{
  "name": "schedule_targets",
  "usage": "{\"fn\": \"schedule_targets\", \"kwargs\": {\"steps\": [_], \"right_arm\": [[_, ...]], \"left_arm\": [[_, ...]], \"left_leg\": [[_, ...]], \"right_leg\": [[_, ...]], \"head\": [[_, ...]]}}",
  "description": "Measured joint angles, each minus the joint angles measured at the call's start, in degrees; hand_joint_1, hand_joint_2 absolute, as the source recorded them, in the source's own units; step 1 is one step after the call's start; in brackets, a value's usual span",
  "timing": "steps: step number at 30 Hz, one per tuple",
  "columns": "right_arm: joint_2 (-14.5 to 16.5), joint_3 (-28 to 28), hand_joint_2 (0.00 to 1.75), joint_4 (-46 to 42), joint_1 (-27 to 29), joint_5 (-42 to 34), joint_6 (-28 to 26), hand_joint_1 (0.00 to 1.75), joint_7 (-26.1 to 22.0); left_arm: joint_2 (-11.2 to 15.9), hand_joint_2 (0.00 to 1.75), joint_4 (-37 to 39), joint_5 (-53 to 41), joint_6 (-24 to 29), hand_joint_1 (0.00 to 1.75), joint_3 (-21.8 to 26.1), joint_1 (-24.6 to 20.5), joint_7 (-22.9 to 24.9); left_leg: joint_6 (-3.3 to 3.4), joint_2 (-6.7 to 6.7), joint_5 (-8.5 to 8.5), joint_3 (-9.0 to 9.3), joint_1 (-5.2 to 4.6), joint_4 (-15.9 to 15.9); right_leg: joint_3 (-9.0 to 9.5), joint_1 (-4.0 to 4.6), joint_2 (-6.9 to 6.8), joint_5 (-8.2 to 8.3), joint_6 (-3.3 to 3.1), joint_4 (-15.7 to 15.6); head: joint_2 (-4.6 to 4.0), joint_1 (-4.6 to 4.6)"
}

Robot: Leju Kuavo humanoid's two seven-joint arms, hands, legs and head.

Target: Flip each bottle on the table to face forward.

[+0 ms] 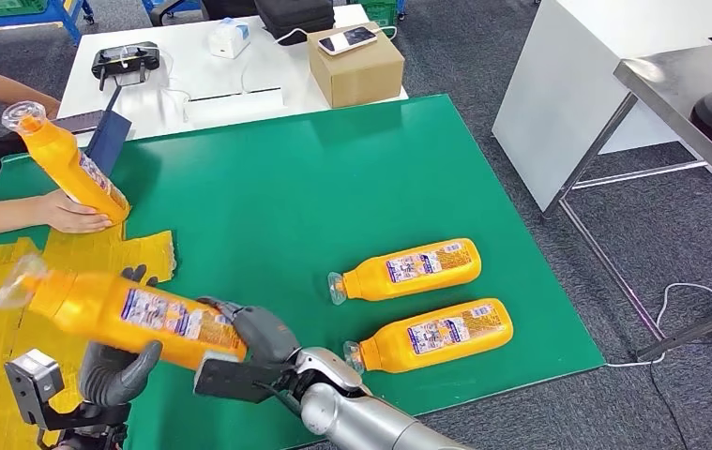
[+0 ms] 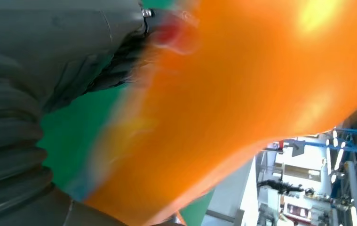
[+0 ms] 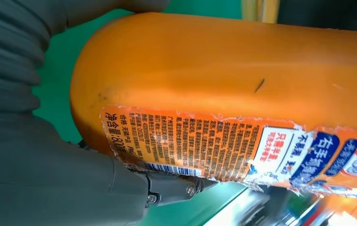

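Both hands grip one orange bottle (image 1: 122, 314) above the green desk (image 1: 333, 178): left hand (image 1: 113, 370) under its middle, right hand (image 1: 258, 333) at its base. Roll it slowly so the label faces up, then lay it down level. Two finished-looking bottles (image 1: 408, 267) lie to the right; a person's hand (image 1: 75, 214) holds another bottle (image 1: 66, 161) at far left.

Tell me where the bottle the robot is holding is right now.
In the head view, the held bottle is at lower left, lifted above the green mat's near-left edge, gripped by the left hand and right hand, cap pointing left.
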Motion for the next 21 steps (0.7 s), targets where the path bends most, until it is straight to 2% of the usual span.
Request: {"fn": "schedule_targets", "kwargs": {"steps": [4,10,14,21], "right_arm": [[0.04,4.65,1.75,-1.55,-0.06,0.93,0.33,1.75,0.87],[-0.13,7.33,1.75,-1.91,-0.53,1.64,0.49,1.75,1.17],[-0.25,8.05,1.75,-1.92,-0.76,1.71,0.52,1.75,1.19],[-0.32,8.04,1.75,-1.92,-0.82,1.54,0.22,1.75,1.43]], "left_arm": [[-0.10,1.75,0.00,-0.28,0.27,0.00,0.50,1.02,-0.48],[-0.36,1.75,0.00,-0.74,0.43,0.02,1.91,2.30,-0.79],[-0.54,1.75,0.00,-0.98,0.44,1.75,2.50,2.73,-0.94],[-1.79,1.75,-0.63,-5.00,2.70,1.75,3.07,2.92,-3.83]], "left_leg": [[0.00,0.00,0.00,0.00,0.00,0.00],[0.00,0.00,-0.01,0.00,0.00,0.00],[0.00,0.00,0.00,0.01,0.00,0.00],[0.00,0.00,0.00,0.00,0.00,0.00]], "right_leg": [[-0.01,0.00,0.00,-0.01,0.00,-0.01],[-0.01,-0.01,0.00,-0.01,0.00,-0.02],[-0.01,-0.01,0.00,-0.01,0.00,-0.02],[-0.02,-0.01,0.00,-0.01,0.00,-0.02]], "head": [[0.00,0.00],[0.00,0.01],[0.00,0.00],[0.00,0.00]]}}
